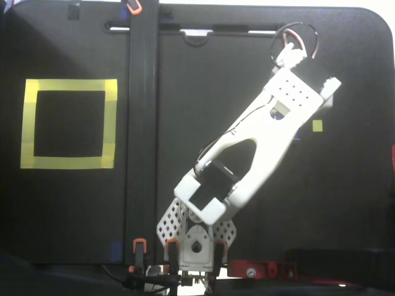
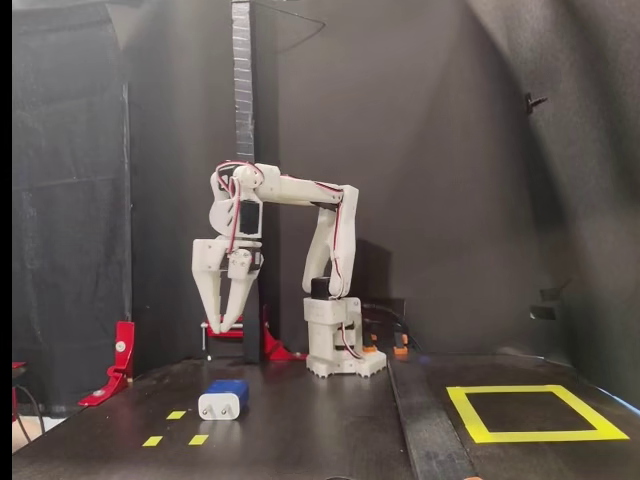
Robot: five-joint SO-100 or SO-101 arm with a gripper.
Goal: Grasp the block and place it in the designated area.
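In the fixed view from the front, the block lies on the black table at the left, blue on top with a white face toward the camera. My gripper hangs pointing down well above it and slightly to its left, closed, with the fingertips together and nothing held. The designated area is the yellow tape frame at the front right, far from the block. In the fixed view from above, the designated area sits at the left, while the white arm reaches to the upper right and hides both block and gripper.
Small yellow tape squares lie near the block, and one shows beside the wrist from above. A black upright post and strip separate the two sides. The arm base stands mid-table, with a red clamp at far left.
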